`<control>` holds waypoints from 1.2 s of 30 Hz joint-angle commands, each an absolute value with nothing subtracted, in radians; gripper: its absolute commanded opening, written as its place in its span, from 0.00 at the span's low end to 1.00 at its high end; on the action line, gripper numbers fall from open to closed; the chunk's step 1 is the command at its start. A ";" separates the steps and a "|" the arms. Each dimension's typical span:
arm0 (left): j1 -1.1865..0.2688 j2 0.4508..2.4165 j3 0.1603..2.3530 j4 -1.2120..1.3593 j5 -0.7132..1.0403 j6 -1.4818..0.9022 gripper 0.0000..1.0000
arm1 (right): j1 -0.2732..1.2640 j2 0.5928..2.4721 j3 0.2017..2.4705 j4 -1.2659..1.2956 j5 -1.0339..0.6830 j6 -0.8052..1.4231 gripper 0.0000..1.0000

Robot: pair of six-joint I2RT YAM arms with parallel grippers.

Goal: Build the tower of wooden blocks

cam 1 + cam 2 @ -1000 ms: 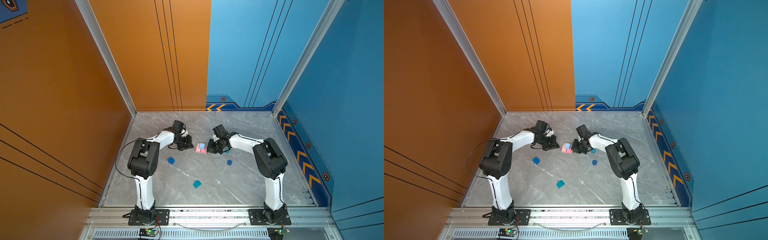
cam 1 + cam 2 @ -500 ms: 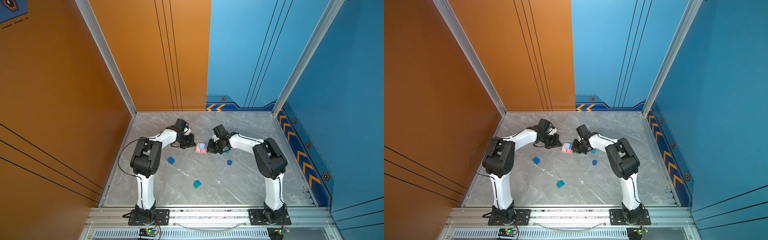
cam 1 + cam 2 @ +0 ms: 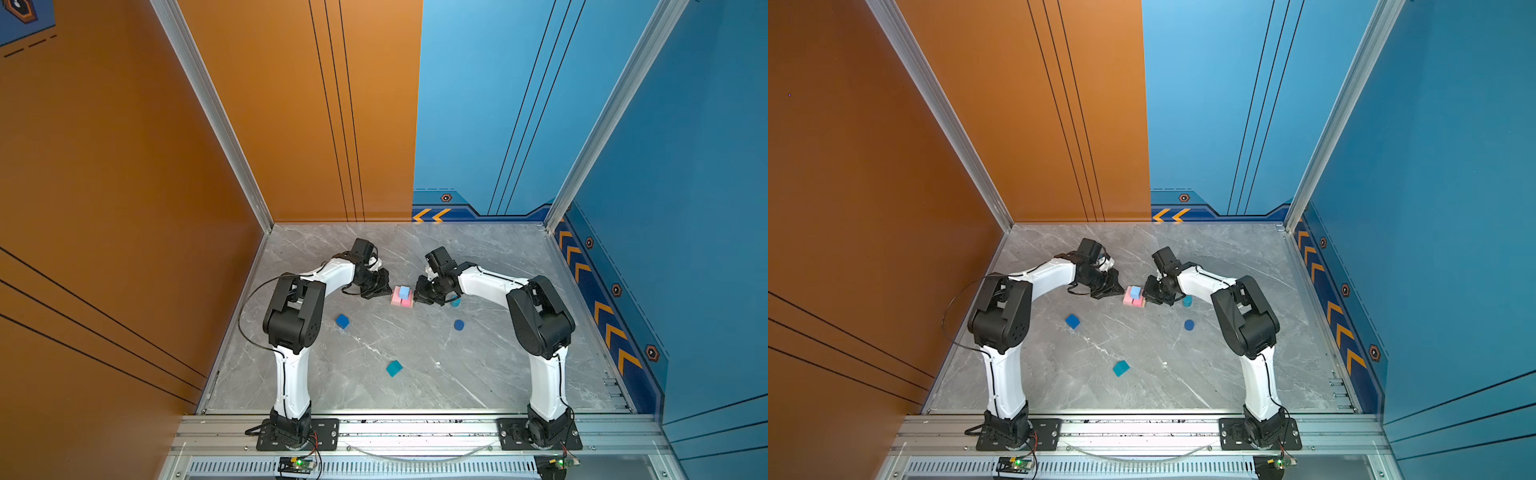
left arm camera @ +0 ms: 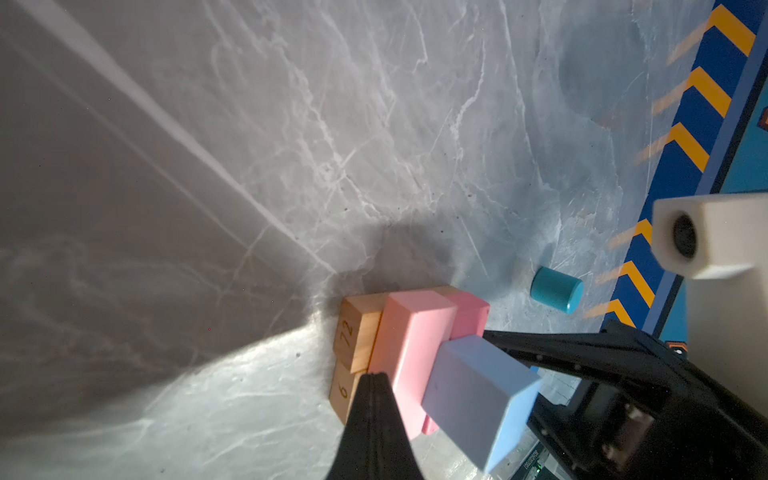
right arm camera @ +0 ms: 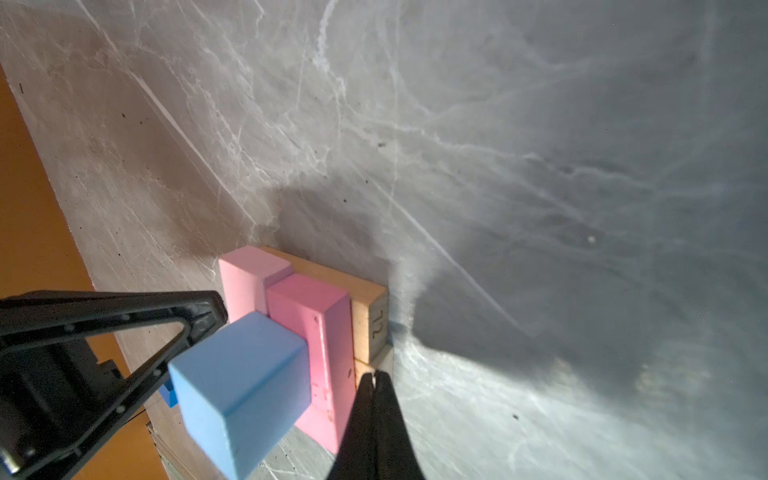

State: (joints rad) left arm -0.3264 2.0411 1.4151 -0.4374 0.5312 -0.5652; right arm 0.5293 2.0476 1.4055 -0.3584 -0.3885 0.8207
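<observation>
The tower (image 3: 402, 297) is standing on the table (image 3: 478, 374): tan bars (image 4: 359, 328) are lying underneath, pink bars (image 4: 415, 332) over them, a light-blue cube (image 3: 404, 290) sitting on top. The left gripper (image 4: 374, 380) and right gripper (image 5: 376, 378), each with jaws pressed together and empty, are flanking its base. A dark-blue cube (image 3: 342, 321), teal cube (image 3: 394, 368), teal cylinder (image 4: 556, 289) and dark-blue cylinder (image 3: 459, 325) are lying loose nearby.

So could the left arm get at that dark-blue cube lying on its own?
Probably yes: the dark-blue cube lies alone near the left arm, nothing between. The left tool, shut beside the tower, must open first.
</observation>
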 commanded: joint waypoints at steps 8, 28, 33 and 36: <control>-0.348 2.063 1.442 -0.459 0.534 -0.542 0.00 | 0.526 2.010 1.445 -0.382 -0.375 0.827 0.00; -0.343 2.059 1.455 -0.475 0.525 -0.532 0.01 | 0.532 2.034 1.452 -0.368 -0.387 0.835 0.00; -0.336 2.050 1.460 -0.483 0.521 -0.526 0.03 | 0.535 2.039 1.457 -0.368 -0.388 0.836 0.00; -0.333 2.045 1.461 -0.487 0.518 -0.524 0.06 | 0.537 2.043 1.459 -0.368 -0.390 0.836 0.00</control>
